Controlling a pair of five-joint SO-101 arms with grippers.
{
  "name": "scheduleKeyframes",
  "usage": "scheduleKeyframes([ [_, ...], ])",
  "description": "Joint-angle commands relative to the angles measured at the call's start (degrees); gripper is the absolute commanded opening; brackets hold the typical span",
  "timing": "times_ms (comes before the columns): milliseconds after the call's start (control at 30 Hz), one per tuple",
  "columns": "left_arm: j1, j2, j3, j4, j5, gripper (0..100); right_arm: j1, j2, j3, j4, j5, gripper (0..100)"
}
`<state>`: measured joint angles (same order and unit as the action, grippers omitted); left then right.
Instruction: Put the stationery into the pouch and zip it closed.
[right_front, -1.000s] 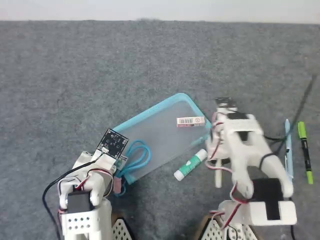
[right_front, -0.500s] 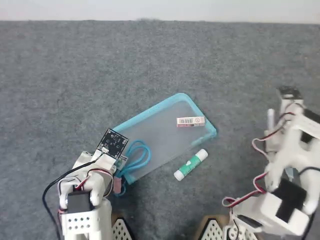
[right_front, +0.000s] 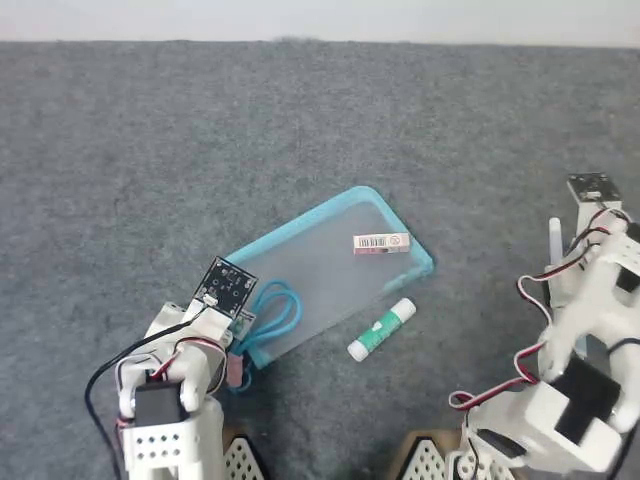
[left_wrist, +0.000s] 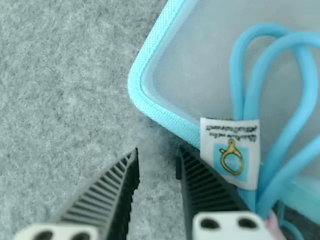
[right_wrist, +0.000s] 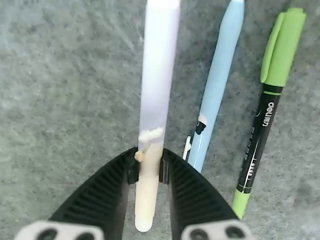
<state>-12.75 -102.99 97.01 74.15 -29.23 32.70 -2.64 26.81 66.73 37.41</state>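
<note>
The clear pouch (right_front: 330, 268) with a turquoise rim lies mid-table, a small barcoded eraser on it. Its blue cord loop (right_front: 277, 312) sits at the near end. A green-and-white glue stick (right_front: 381, 329) rests just beside the pouch's near long edge. My left gripper (left_wrist: 156, 161) hovers at the pouch corner (left_wrist: 145, 95), slightly open, with bare carpet between the fingers; the cord (left_wrist: 280, 100) and a white tag (left_wrist: 230, 150) lie beside it. My right gripper (right_wrist: 148, 165) is shut on a white pen (right_wrist: 159, 75) at the far right (right_front: 553, 242), to the left of a light blue pen (right_wrist: 220, 75) and a green marker (right_wrist: 270, 95).
Grey carpet (right_front: 200, 150) covers the whole table. The far half and the left side hold nothing. The right arm's body (right_front: 580, 400) stands over the right edge area where the other pens lie.
The right arm has swung from beside the pouch out to the far right, carrying the white pen to the left of the blue pen and green marker. The left arm has kept still.
</note>
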Motion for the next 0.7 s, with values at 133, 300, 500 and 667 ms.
scheduleKeyframes([
  [133,-0.4,-1.4,-0.4,-0.2,-0.4,11,0.7,-0.7,-2.6,-0.8,1.1,9.5],
  [300,-0.4,-1.4,-0.4,-0.2,-0.4,11,0.7,-0.7,-2.6,-0.8,1.1,13.4],
  [500,-0.4,-1.4,-0.4,-0.2,-0.4,11,0.4,-1.4,-2.6,-0.1,0.7,13.4],
  [667,-0.4,-1.4,-0.4,-0.2,-0.4,11,-6.7,-3.8,-4.9,7.2,-7.3,13.4],
])
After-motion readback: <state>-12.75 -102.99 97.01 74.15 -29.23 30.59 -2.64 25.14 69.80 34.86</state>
